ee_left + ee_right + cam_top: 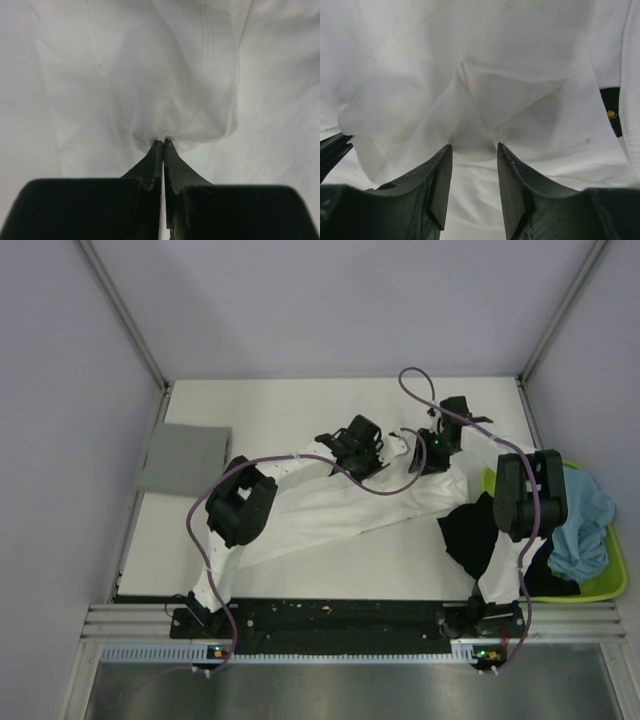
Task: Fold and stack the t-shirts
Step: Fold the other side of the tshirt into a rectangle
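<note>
A white t-shirt (pixel 345 515) lies crumpled across the middle of the table. My left gripper (pixel 360 455) sits at its far edge, shut on a pinch of the white cloth (pixel 170 90) at the fingertips (pixel 163 142). Just to its right is my right gripper (pixel 428 452); it stands open (pixel 474 147), with a raised fold of the white shirt (pixel 485 95) just beyond its tips and nothing clamped. A grey t-shirt (pixel 185 457) lies folded flat at the table's left edge. A black t-shirt (pixel 472 530) lies bunched by the right arm. A light blue t-shirt (pixel 585 525) sits in the tray.
A lime-green plastic tray (pixel 612 585) stands off the table's right edge and holds the light blue and some dark cloth. Purple cables loop over both arms. Grey walls close in the far, left and right sides.
</note>
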Controlling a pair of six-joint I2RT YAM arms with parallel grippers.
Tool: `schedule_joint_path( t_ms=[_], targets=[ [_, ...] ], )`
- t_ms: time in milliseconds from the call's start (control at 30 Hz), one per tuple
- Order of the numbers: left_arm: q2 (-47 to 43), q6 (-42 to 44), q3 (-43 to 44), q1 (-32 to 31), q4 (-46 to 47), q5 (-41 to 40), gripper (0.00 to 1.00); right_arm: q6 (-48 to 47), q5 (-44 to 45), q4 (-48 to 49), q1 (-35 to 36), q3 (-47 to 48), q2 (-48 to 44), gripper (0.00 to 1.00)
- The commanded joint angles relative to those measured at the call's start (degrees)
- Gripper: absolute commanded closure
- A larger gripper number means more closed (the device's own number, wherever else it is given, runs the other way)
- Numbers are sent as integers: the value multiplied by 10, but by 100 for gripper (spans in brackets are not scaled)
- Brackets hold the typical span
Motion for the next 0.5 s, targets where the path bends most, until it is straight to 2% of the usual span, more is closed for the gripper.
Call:
schedule_joint_path(
  t_ms=[0, 233, 267, 367, 467],
  targets=[
    [-22, 2, 6, 2, 22, 7, 100, 8, -11, 35, -4, 5, 11, 59],
    [-23, 6, 7, 2, 21, 8, 100, 13, 0, 35, -5, -3, 28, 59],
    [-22, 6, 7, 2, 20, 8, 100, 14, -4, 35, -6, -6, 28, 62],
    [-23, 5, 7, 2, 20, 9, 100, 14, -2, 36, -7, -10, 17, 87],
    [-24, 9, 6, 2, 17, 10, 100, 13, 15, 34, -10, -14, -8, 99]
  ],
)
